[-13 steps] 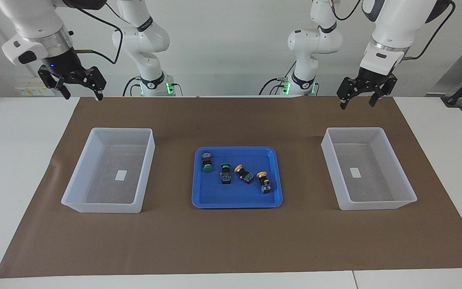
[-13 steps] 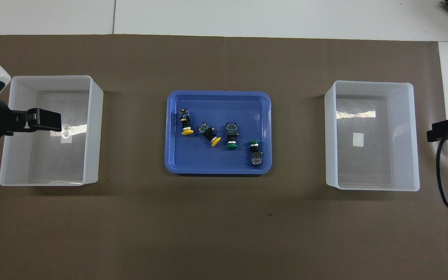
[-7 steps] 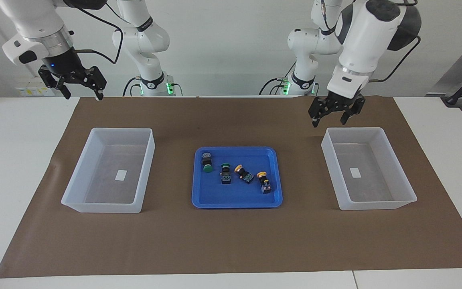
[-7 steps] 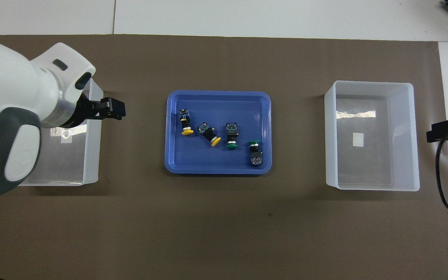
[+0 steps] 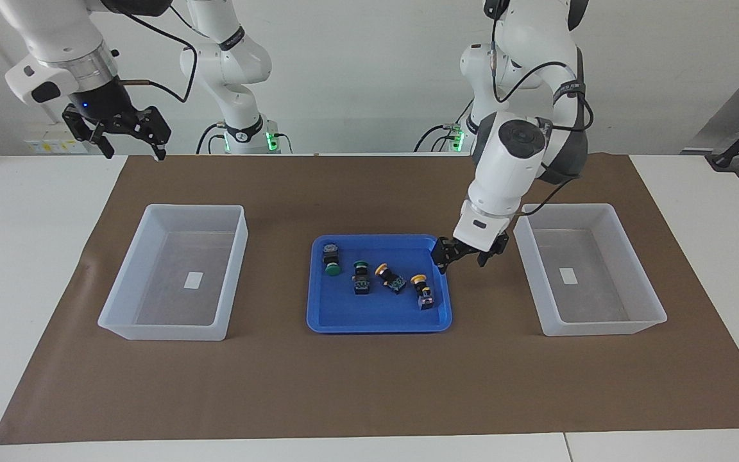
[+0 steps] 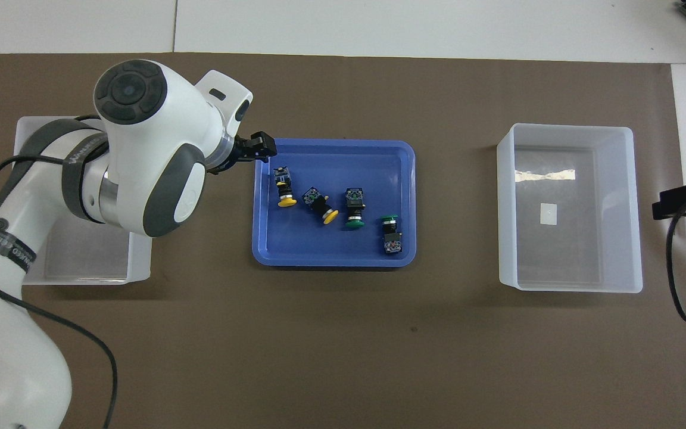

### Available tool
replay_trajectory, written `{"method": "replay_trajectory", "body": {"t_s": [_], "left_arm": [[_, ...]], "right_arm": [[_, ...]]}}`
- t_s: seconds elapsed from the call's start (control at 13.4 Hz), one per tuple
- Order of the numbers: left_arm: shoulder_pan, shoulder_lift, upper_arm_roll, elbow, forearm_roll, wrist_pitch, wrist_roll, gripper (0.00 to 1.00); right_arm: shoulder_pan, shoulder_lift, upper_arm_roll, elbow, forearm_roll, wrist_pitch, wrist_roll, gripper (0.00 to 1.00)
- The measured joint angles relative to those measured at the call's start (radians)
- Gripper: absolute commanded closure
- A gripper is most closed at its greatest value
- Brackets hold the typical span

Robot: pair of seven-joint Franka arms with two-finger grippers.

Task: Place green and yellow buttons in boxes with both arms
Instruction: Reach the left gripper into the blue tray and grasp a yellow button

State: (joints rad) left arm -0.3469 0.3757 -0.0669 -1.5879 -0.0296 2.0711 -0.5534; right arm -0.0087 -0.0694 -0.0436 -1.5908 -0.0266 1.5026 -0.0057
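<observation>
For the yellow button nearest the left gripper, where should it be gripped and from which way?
Probably across the black body of that yellow button, coming straight down: it lies on its side in the blue tray, body flat-sided, cap round. The left gripper is over the tray's edge, open.

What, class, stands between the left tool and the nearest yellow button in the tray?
Nothing visible: the left tool is open over the blue tray rim, with only bare tray floor between it and the yellow button.
</observation>
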Motion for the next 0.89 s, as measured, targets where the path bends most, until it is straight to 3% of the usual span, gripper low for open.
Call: {"method": "replay_trajectory", "body": {"t_s": [0.37,0.89], "left_arm": [[-0.031,0.126,-0.001,0.027,0.000,0.116,-0.029,0.14],[-0.073,0.139,0.000,-0.060,0.000,0.175,-0.039,0.16]], "right_arm": [[-0.001,-0.004,0.000,-0.007,0.000,-0.003,0.000,0.00],[-0.001,-0.012,0.000,-0.025,0.000,-0.004,0.000,0.00]]}}
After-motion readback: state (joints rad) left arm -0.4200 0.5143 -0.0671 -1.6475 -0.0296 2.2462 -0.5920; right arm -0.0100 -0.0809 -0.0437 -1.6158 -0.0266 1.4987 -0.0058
